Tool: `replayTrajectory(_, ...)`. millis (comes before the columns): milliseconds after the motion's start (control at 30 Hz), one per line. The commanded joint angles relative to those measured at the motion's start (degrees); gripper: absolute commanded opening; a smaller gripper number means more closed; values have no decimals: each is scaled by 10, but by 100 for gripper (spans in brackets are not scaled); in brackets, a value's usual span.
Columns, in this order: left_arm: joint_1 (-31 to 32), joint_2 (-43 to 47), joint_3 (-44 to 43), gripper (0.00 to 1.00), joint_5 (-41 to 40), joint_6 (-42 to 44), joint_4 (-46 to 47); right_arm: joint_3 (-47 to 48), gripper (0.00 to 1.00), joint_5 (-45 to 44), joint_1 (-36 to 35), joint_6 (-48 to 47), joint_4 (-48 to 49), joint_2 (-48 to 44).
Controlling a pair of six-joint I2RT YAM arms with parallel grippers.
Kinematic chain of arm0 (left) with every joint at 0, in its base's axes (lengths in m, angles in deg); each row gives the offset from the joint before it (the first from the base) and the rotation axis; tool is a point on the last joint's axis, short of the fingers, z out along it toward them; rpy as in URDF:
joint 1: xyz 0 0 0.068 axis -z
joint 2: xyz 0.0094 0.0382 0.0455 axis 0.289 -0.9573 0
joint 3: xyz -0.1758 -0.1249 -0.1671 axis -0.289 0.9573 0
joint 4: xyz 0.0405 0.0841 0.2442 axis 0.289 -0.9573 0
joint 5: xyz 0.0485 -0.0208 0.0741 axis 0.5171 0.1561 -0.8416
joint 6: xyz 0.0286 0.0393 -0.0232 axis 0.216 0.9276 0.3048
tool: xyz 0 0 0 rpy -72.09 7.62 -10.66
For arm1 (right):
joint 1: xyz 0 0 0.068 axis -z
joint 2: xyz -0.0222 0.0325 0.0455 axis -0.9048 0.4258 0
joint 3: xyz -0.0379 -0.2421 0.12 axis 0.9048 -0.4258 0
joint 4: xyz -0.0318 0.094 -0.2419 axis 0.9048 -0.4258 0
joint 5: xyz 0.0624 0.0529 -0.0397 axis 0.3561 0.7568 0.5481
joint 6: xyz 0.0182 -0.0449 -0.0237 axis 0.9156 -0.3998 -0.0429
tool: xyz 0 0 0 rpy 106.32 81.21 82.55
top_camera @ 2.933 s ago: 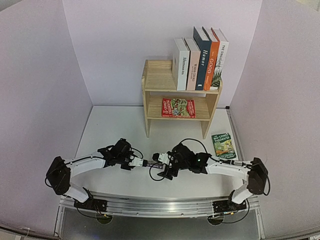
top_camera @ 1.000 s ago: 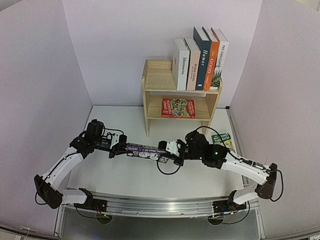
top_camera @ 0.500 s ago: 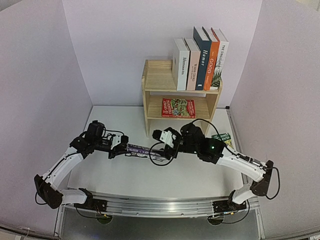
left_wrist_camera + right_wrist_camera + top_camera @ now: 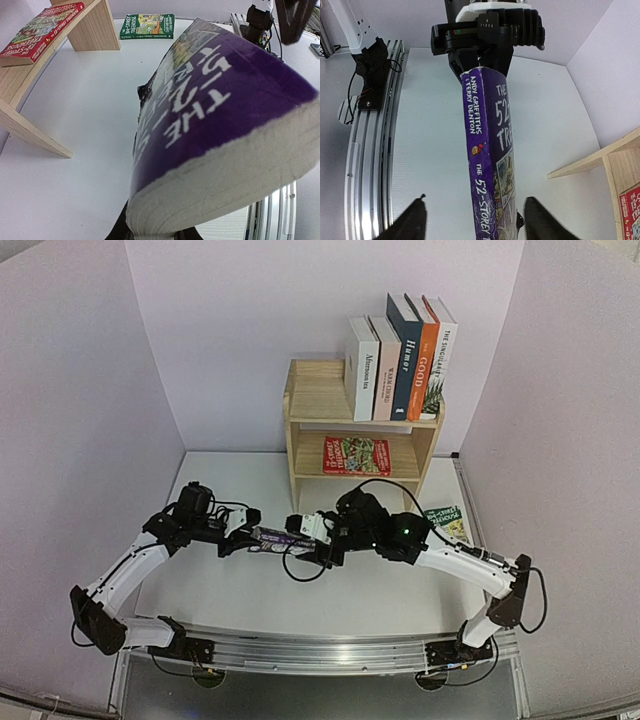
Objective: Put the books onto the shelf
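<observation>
Right wrist view: the purple book point(image 4: 485, 150) runs between the right jaws, spread clear of it; the left jaws clamp its far end.

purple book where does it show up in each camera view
top external: purple book at centre, nearer than the shelf
left wrist: fills centre and right, cover showing
right wrist: centre, spine facing the camera
shared landmark: the shelf with the red book on its lower tier
</observation>
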Motion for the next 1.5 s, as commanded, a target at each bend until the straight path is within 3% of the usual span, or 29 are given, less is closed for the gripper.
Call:
replayTrajectory(0,1,5,-19,0,17,-11,20,34,39,-45,-4,28,-32,23)
replayTrajectory(133,1,2,-22,0,22,-3,16,34,56,-60,-4,19,-32,44)
replayTrajectory(333,1,4,-22,0,26,-1,16,52,55,-62,-4,9,-31,73)
replayTrajectory(433,1,5,-21,0,30,-4,15,61,38,-84,-4,14,-32,84)
replayTrajectory(567,1,8,-17,0,22,1,6,63,3,-106,-4,16,-31,78)
replayTrajectory(600,0,9,-14,0,21,4,4,62,1,-115,-3,16,-32,74)
replayTrajectory(667,0,10,-8,15,8,-2,11,57,0,-128,-4,13,-33,63)
replayTrajectory(733,0,15,5,69,-25,-31,42,46,0,-149,-3,3,-34,47)
replayTrajectory(767,0,19,14,90,-49,-51,66,40,0,-168,-3,-6,-36,37)
replayTrajectory(800,-1,23,22,97,-78,-67,88,36,0,-195,-3,-20,-40,28)
replayTrajectory(1033,0,44,51,100,-111,-83,127,71,0,-333,45,-197,-73,-28)
replayTrajectory(1467,-1,80,106,100,-122,-95,152,257,0,-354,162,-462,-36,81)
